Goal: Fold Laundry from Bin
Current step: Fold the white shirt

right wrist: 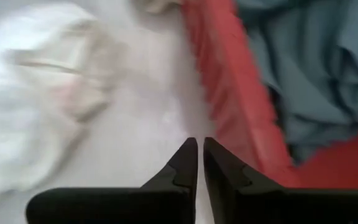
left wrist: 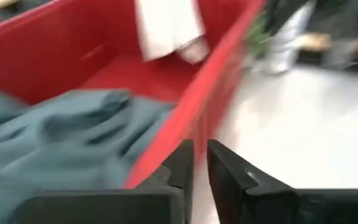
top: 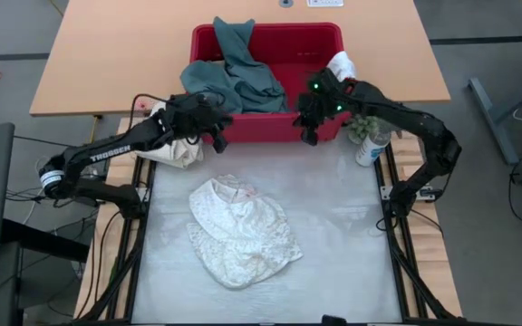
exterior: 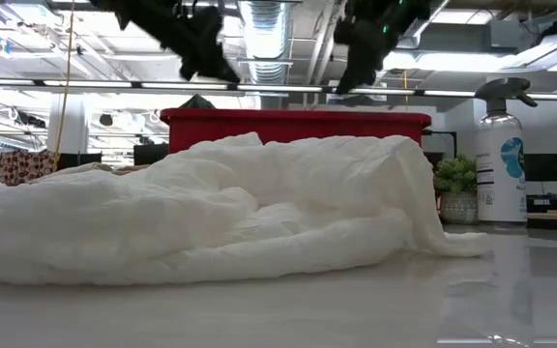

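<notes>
In the low view the white garment hid most of the bin (exterior: 298,126), and the top edge cut off both arms.

Red bin (top: 270,41) looks like smooth plastic; the white garment (top: 240,231) is textured cloth on a glossy pale table (top: 333,208); teal garment (top: 238,77) soft, matt.

A light wooden table (top: 107,63) stands on grey floor (top: 497,244) beyond both grippers, beneath ceiling ducting (exterior: 274,24) and strip lights (exterior: 491,60).
</notes>
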